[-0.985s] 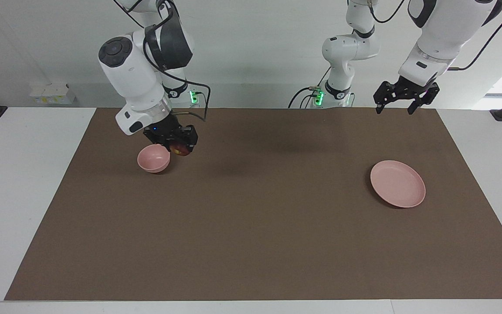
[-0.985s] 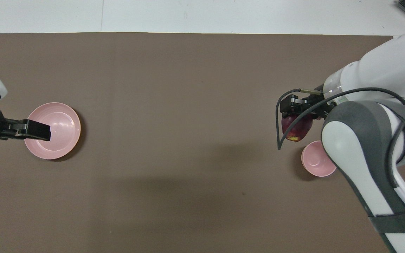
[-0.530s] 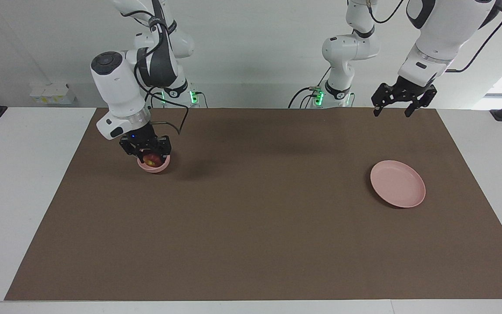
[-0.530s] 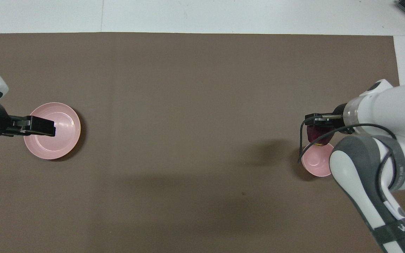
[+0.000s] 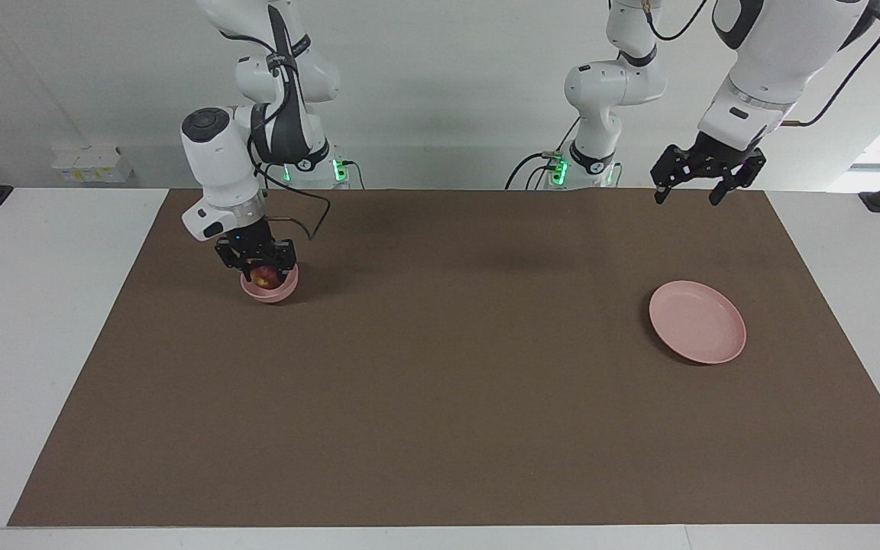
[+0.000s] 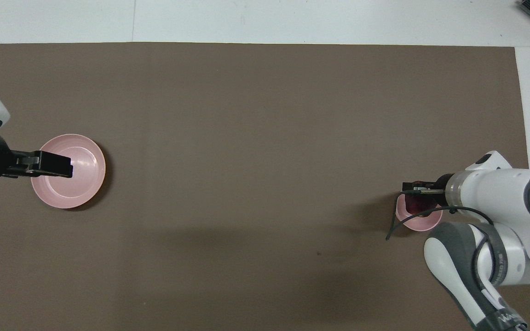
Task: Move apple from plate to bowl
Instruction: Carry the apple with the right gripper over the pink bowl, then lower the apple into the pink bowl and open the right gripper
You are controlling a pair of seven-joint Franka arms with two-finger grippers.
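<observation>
Right gripper [image 5: 257, 269] is down over the bowl [image 5: 270, 289], fingers either side of the apple [image 5: 262, 276]; can't tell whether the fingers grip it or have let go. In the overhead view the apple [image 6: 415, 203] shows as a dark red patch at the bowl [image 6: 414, 222], partly covered by the right gripper [image 6: 416, 187]. The bowl is on the brown mat [image 5: 440, 397] toward the right arm's end of the table. The plate [image 5: 697, 321] lies bare toward the left arm's end, well apart from the bowl. Left gripper [image 5: 695, 186] waits up in the air with fingers spread wide, holding nothing; from overhead it overlaps the plate [image 6: 81, 188].
</observation>
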